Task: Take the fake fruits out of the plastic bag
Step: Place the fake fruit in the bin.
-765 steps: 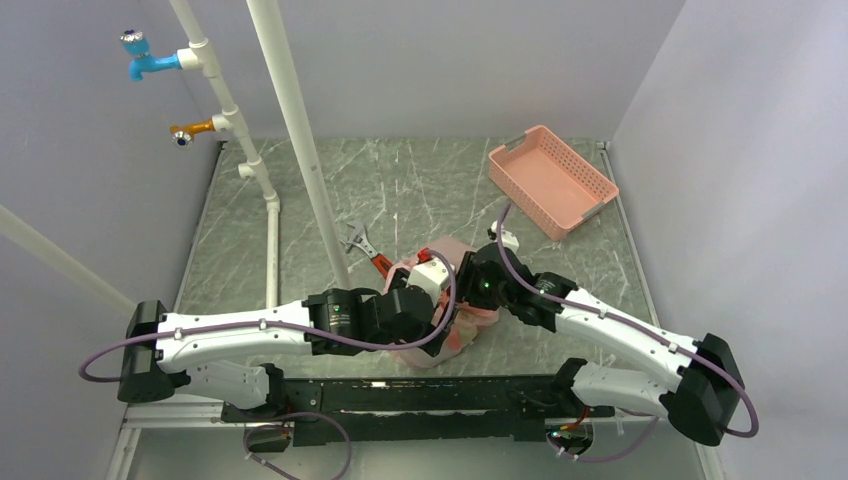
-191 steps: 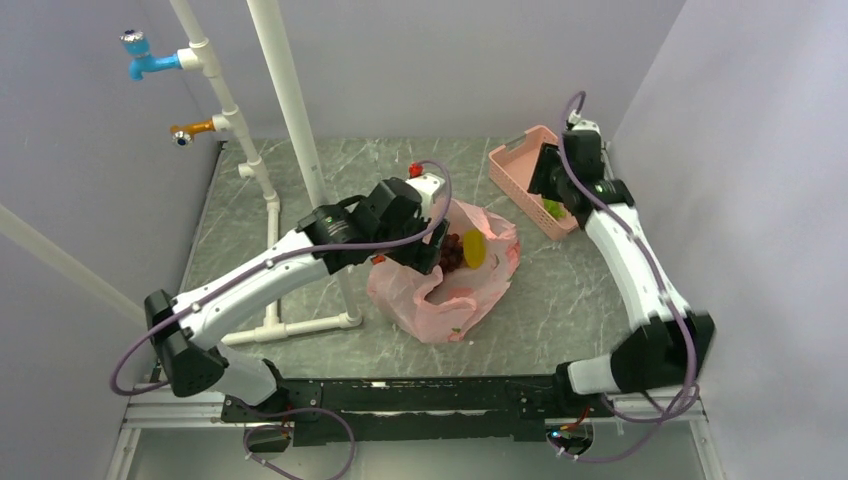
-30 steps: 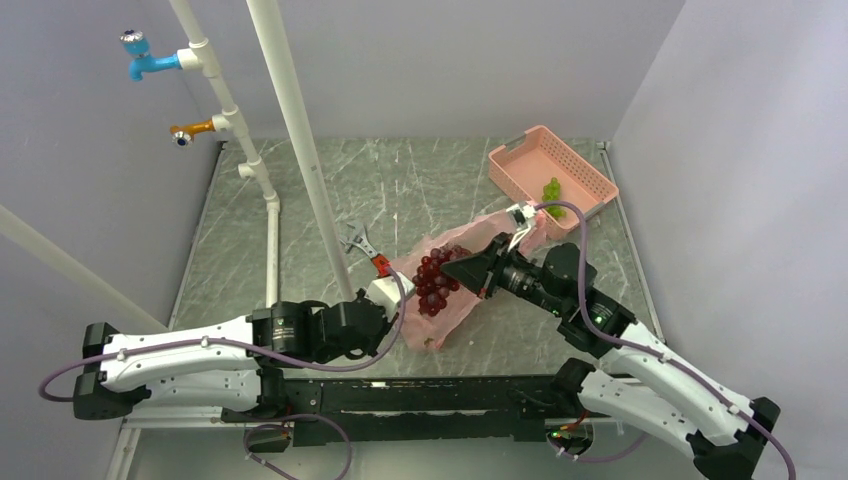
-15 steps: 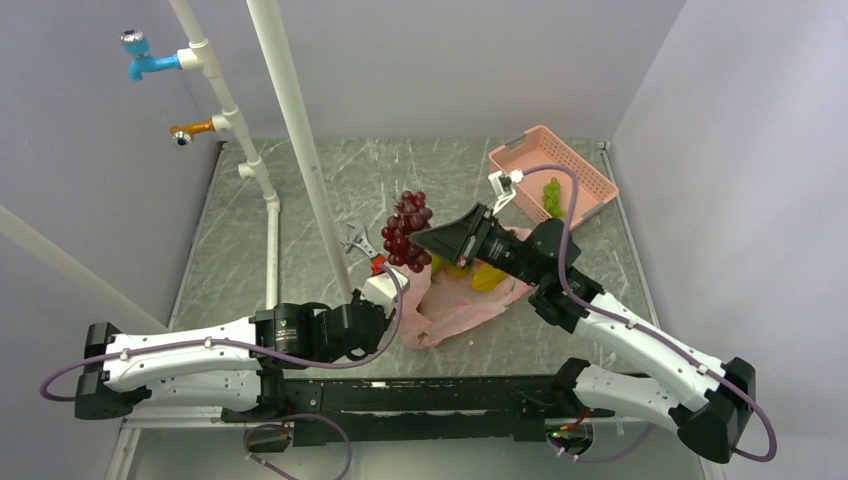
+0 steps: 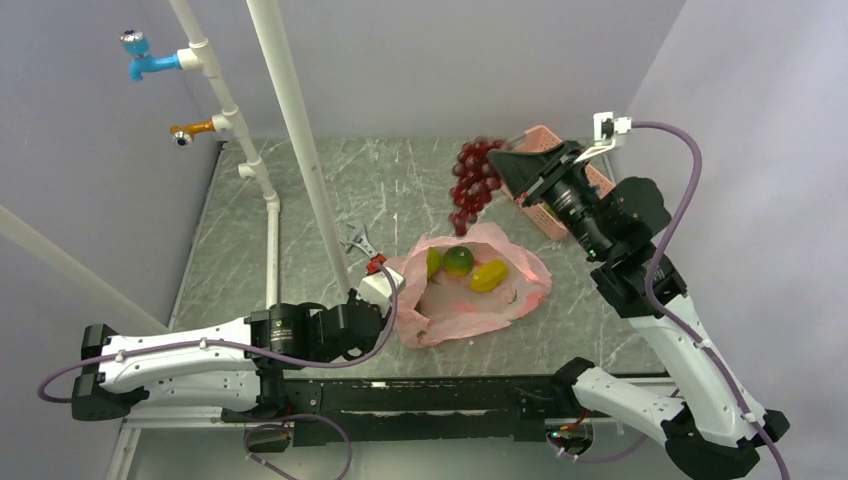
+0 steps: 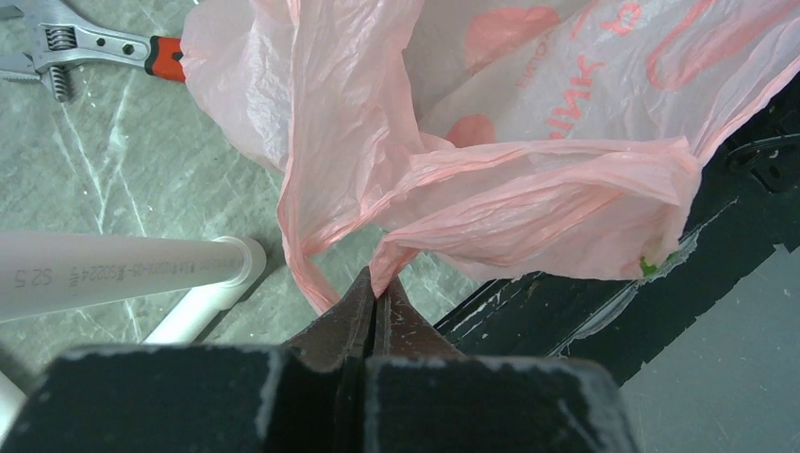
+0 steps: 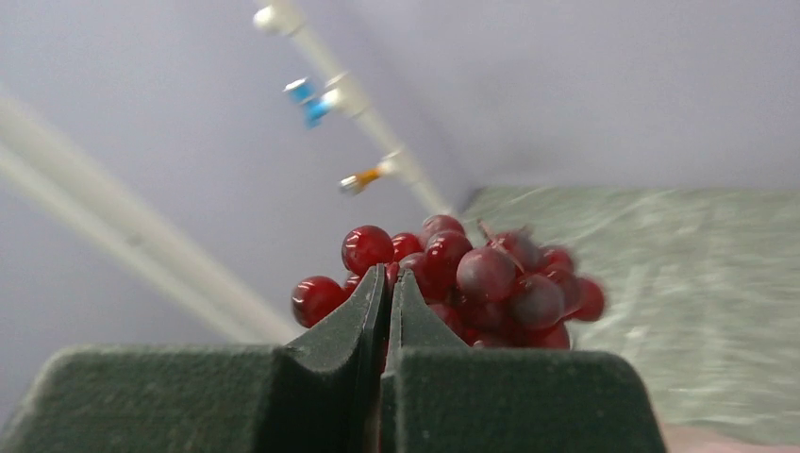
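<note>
Pale lilac walls [image 5: 450,60] enclose a grey-green marbled tabletop [image 5: 420,180]. White pipes [image 5: 295,130] rise at its left side. The plastic bag [image 5: 455,315] lies open at front centre; the left jaws are fully closed, pinching its near-left edge. The right jaws are closed on the dark red grape bunch [image 5: 472,185], held in the air beside the pink basket [image 5: 541,212]. Inside the bag lie a green fruit [image 5: 459,260], a yellow-green fruit [image 5: 433,262] and a yellow oblong fruit [image 5: 489,275]. A wrench [image 5: 362,245] lies just left of the bag
</note>
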